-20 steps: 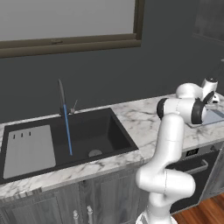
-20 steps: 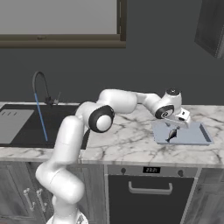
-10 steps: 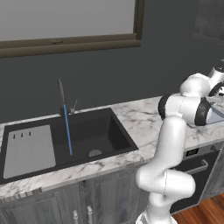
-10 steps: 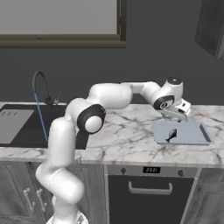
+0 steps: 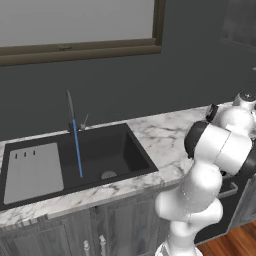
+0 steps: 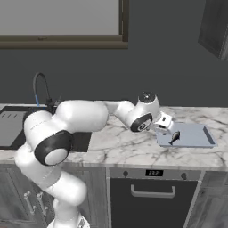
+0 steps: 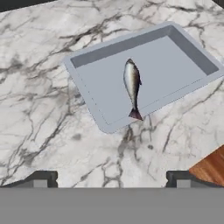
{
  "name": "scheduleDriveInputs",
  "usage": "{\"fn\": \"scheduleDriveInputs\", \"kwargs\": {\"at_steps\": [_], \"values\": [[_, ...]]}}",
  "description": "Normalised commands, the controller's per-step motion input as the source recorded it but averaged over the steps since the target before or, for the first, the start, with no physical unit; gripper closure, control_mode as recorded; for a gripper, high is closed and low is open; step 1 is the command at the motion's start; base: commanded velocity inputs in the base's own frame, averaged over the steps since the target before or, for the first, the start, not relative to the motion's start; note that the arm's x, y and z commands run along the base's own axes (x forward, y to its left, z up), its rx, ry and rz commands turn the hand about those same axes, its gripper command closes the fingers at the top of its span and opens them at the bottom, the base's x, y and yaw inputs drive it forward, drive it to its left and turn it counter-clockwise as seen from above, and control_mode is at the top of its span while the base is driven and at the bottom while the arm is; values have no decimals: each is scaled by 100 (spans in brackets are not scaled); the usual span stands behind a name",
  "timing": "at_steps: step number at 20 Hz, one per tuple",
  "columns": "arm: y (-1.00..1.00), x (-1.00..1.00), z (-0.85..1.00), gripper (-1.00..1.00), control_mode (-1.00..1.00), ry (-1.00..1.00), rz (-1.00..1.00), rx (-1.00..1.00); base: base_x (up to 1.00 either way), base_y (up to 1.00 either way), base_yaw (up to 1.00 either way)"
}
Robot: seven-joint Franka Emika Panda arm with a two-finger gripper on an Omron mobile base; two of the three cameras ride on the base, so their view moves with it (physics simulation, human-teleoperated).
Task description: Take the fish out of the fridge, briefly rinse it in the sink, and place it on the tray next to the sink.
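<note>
Since a second ago our arm has lifted and drawn back left from the tray [image 6: 196, 136], and the gripper [image 7: 111, 179], then down over the fish, has spread wide and holds nothing. The fish [image 7: 132, 87] lies in the tray, tail up on its near rim, toward its left side, apart from the fingertips [image 7: 43, 178]. The tray sits on the marble counter [image 6: 124, 149], right of the sink [image 5: 100, 155]. We judge the fish light, slick and somewhat soft; a regrip would best pinch its thicker midbody across the narrow width.
</note>
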Motion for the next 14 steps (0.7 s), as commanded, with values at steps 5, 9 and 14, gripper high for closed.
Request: {"fn": "scheduleDriveInputs", "kwargs": {"at_steps": [5,9,14], "values": [[100,-100,-44,-100,-100,-21,3,-23,0,0,0],[100,-99,54,-100,-100,-50,3,-19,0,0,0],[41,-76,100,-100,-100,-42,-2,-15,0,0,0]]}}
